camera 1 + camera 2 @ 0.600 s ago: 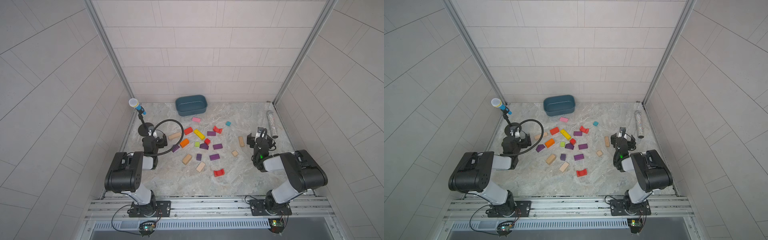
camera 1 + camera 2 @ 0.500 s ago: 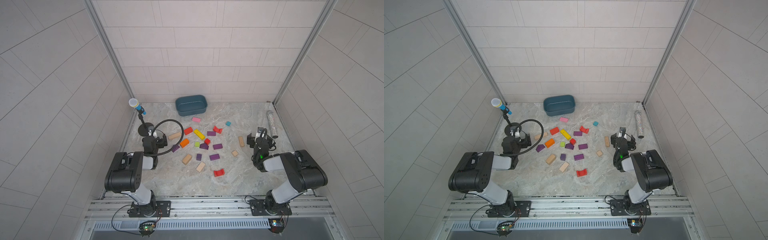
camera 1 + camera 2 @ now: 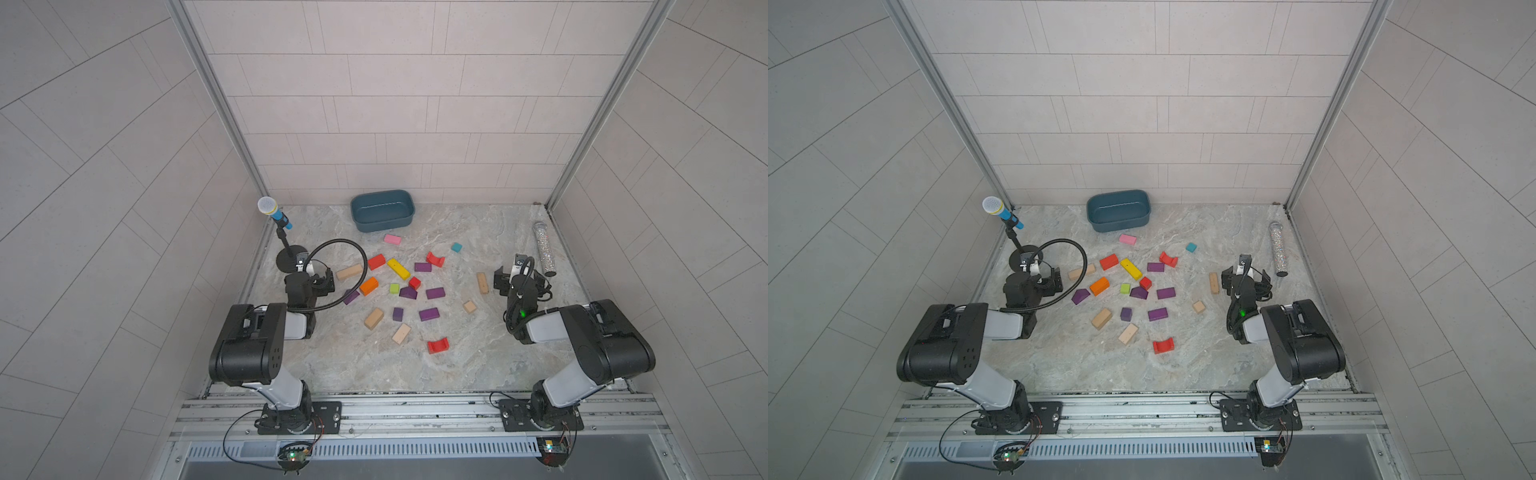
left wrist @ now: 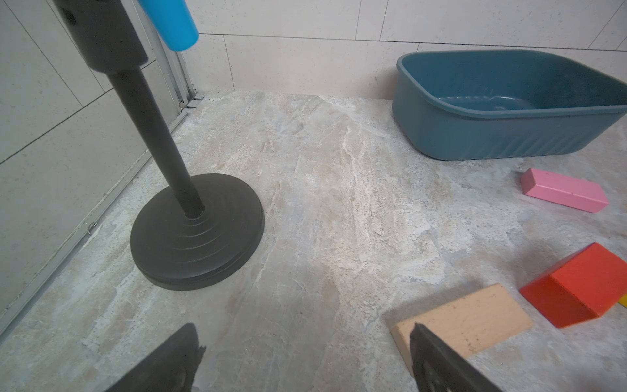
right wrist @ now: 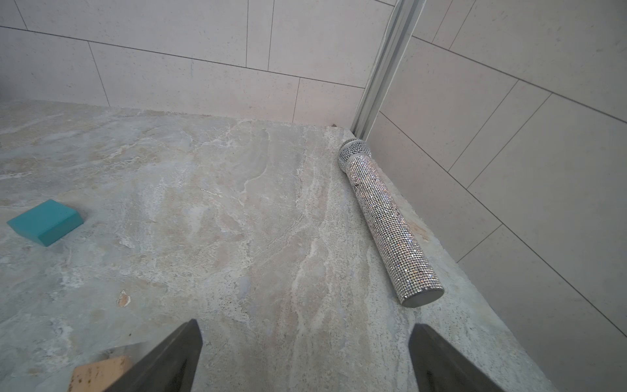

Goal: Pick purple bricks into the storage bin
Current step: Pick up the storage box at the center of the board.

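Purple bricks (image 3: 429,314): all six loose mid-desk (image 3: 332,365), none in the storage bin (image 3: 384,224) at the far wall. Closest brick (image 3: 351,296) lies just right of the left tool (image 4: 304,339), slightly base-side, long axis diagonal. Left tool open, empty. Right tool (image 5: 305,336) likewise, well apart. Left arm's pick, I'd say.

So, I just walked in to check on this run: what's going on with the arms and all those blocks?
Two robot arms are set to sort the purple bricks into the storage bin, but nothing is in hand yet. The left gripper and right gripper are both open and empty, low at the sides of the table. Six purple bricks lie scattered among other coloured blocks mid-table. The bin by the back wall looks empty.
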### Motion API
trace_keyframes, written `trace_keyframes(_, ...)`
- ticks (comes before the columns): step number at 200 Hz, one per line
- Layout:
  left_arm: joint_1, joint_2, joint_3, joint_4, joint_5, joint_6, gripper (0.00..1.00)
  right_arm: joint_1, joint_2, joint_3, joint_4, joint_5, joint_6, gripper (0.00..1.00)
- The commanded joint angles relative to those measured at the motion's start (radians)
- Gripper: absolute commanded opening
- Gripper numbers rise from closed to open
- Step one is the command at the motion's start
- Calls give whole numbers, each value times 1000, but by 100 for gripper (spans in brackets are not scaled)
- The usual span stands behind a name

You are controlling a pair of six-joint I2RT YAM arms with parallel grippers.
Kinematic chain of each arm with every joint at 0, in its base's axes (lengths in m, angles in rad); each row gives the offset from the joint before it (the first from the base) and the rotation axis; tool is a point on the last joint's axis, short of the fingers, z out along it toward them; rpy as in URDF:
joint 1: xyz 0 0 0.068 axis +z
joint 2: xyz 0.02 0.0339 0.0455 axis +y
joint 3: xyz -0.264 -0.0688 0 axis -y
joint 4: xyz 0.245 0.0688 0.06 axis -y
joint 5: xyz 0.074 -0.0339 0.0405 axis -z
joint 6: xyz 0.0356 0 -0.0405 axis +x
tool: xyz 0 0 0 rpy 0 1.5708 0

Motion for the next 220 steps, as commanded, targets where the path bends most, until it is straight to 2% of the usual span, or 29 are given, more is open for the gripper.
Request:
trace_keyframes(1, -4, -8, 6, 11, 8, 3, 100, 2, 3, 9, -12, 1, -7, 100)
trace_keyframes(113, -9, -8, 9, 5, 1, 5, 100, 2, 4, 11, -19, 0, -4, 100)
trace_keyframes(156, -27, -15, 19, -15, -34, 18, 100, 6, -1, 2, 7, 22, -13, 100)
trace_keyframes(173, -38, -114, 33, -119, 13, 51, 96, 29, -82, 12, -82, 61, -30, 100)
trace_keyframes(182, -46, -188, 37, -188, -1, 54, 94, 50, -163, 47, -214, 84, -44, 100)
trace_keyframes(191, -50, -250, 25, -214, -10, 55, 93, 56, -244, 78, -321, 45, -61, 100)
trace_keyframes(201, -59, -312, -5, -181, -30, 46, 93, 56, -318, 92, -349, -24, -72, 100)
trace_keyframes(210, -61, -370, -31, -157, -22, 7, 93, 56, -351, 120, -353, -83, -76, 100)
trace_keyframes(220, -72, -428, -36, -164, 2, -26, 93, 54, -360, 209, -457, -175, -49, 100)
